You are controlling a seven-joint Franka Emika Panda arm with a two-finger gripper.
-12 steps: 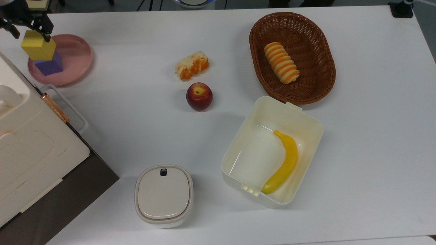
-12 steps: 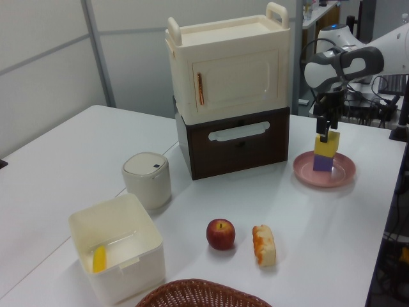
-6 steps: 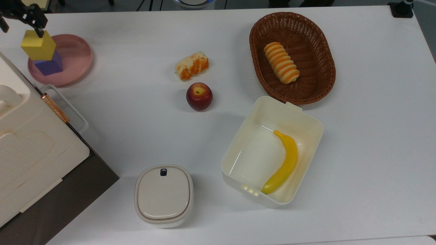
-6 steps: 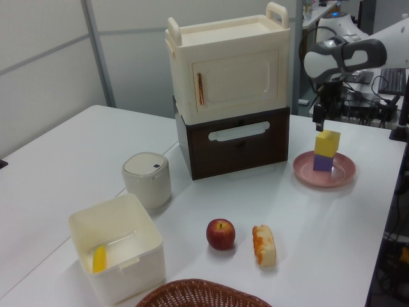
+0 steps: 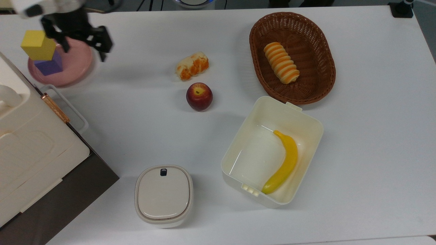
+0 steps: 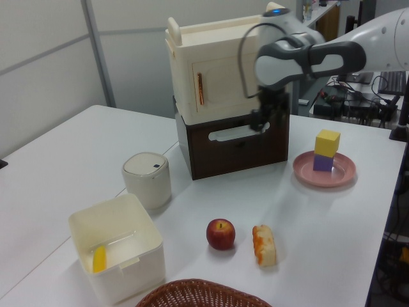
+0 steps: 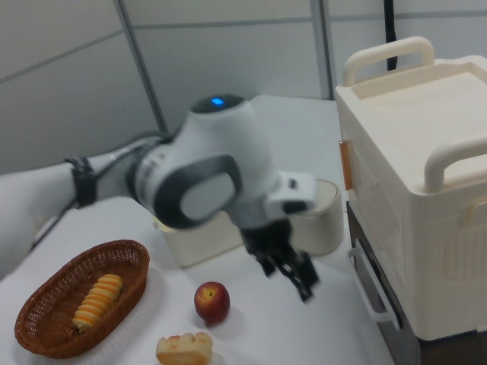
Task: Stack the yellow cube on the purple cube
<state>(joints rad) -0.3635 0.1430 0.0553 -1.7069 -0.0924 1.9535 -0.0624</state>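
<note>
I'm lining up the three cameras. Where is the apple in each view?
Top view: apple at centre, just below the bread piece.
Left view: apple low centre, left of the bread.
Right view: apple low centre, above the bread.
Shared landmark: the bread piece.

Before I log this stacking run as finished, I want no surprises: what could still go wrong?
The yellow cube sits slightly off square on the purple cube, so a jolt to the pink plate might topple it. The gripper is up and moving away from the stack, jaws open; a sweep back toward it could clip the cubes.
</note>
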